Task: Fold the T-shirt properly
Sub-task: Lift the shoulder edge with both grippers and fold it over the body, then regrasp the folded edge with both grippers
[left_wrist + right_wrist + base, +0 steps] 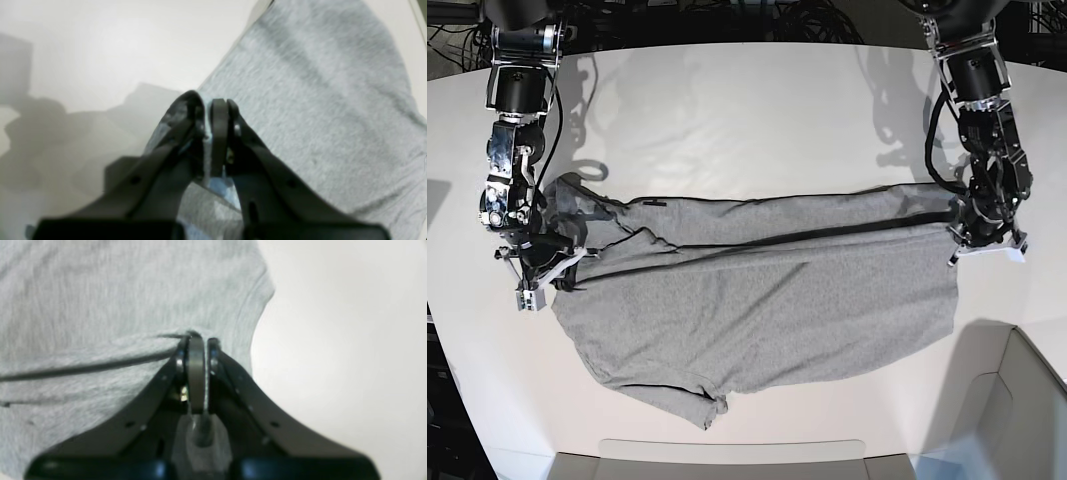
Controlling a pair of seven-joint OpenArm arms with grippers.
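Grey T-shirt (767,290), mid-frame: one lengthwise fold begun, my left gripper (213,110) and right gripper (198,343) both pinched tight on its edges; remaining folds outstanding.

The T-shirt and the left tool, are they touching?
Touching: the left wrist view shows the left tool shut on the T-shirt edge.

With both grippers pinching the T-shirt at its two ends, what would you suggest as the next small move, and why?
Probably open both grippers together, letting go of the edge where it is. The left gripper and right gripper are each shut on the T-shirt, the cloth between them forms a long crease across the shirt, and the lower part with one sleeve lies spread flat on the table.
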